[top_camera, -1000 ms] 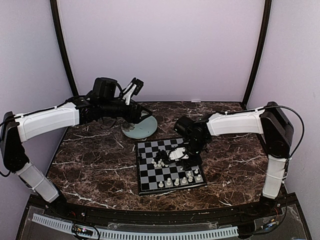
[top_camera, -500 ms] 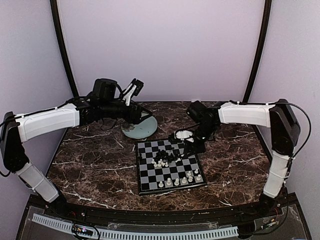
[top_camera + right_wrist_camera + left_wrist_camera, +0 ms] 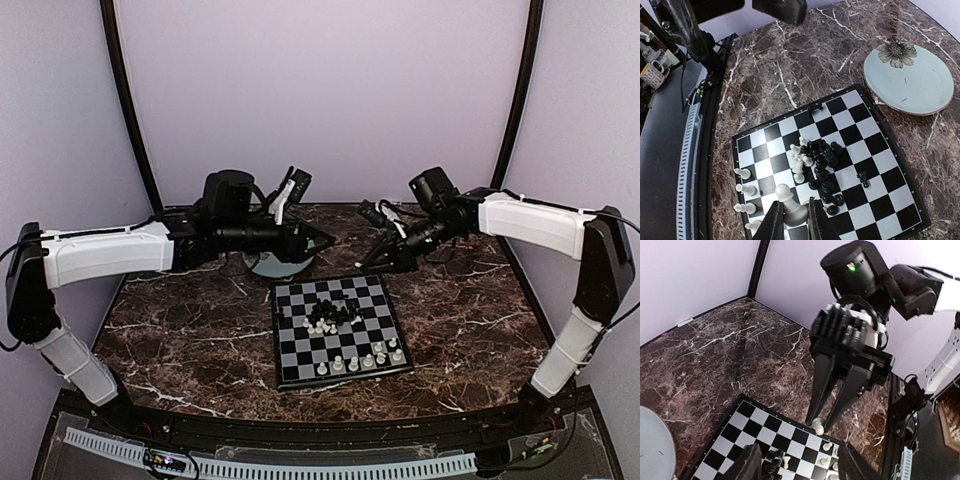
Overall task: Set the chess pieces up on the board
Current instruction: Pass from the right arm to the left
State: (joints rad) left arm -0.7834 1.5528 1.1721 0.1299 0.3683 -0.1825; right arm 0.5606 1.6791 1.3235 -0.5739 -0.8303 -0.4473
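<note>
The board (image 3: 293, 347) lies at the table's middle, with a heap of black and white chess pieces (image 3: 334, 314) at its centre and a row of white ones (image 3: 360, 361) along its near right edge. My right gripper (image 3: 372, 260) hangs above the board's far edge, shut on a white pawn (image 3: 792, 207) held between its fingers (image 3: 774, 222). The left wrist view shows that same pawn (image 3: 818, 427) at the tips of the right gripper. My left gripper (image 3: 325, 240) hovers behind the board's far left, open with nothing between its fingers (image 3: 747, 465).
A pale green plate (image 3: 910, 85) with a flower print sits behind the board's far left corner, largely under my left arm in the top view. A lone black piece (image 3: 863, 177) lies apart from the heap. Walls close in the table's back and sides.
My right gripper rose from the board's middle with the white pawn and drew back past the far edge. My left arm swung right over the plate, its jaws narrowing slightly.
</note>
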